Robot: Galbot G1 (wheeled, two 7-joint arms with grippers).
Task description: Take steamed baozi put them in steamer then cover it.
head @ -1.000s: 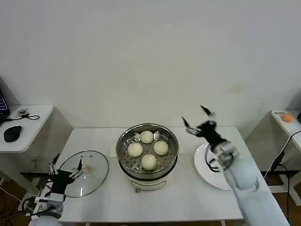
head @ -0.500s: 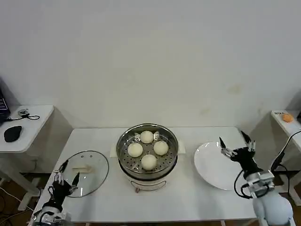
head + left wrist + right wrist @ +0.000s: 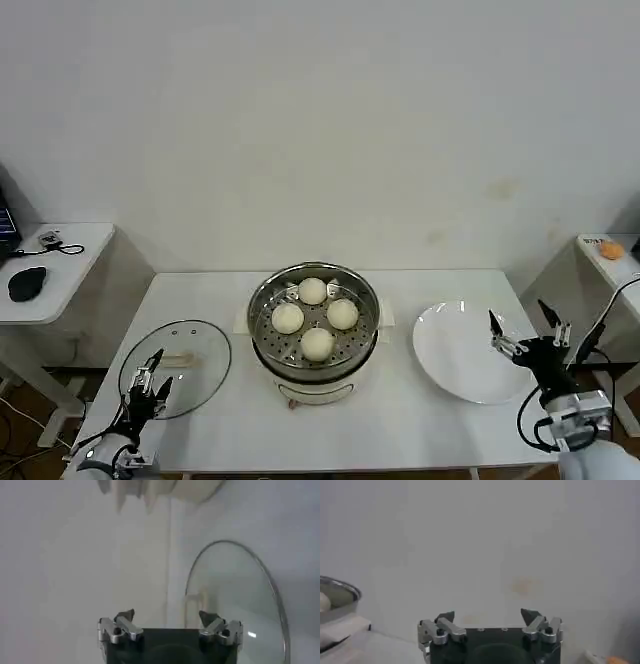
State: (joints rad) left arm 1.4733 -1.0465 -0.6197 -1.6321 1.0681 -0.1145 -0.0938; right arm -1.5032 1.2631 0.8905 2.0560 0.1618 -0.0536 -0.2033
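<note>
Four smooth round steamed baozi (image 3: 314, 317) sat in the perforated steel steamer (image 3: 314, 330); glass cover (image 3: 176, 366) at 9 o'clock. Left claw (image 3: 151, 381) and right claw (image 3: 527, 334) gaped empty.

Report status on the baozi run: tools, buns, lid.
Left tool open, empty, at the cover's near edge. Right tool open, empty, by the white plate. Four baozi in the steamer. Cover flat on table, path unobstructed.

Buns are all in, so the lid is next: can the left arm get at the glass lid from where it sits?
Probably yes. The left gripper is open, right at the near edge of the cover, which lies flat on the table with nothing between them.
</note>
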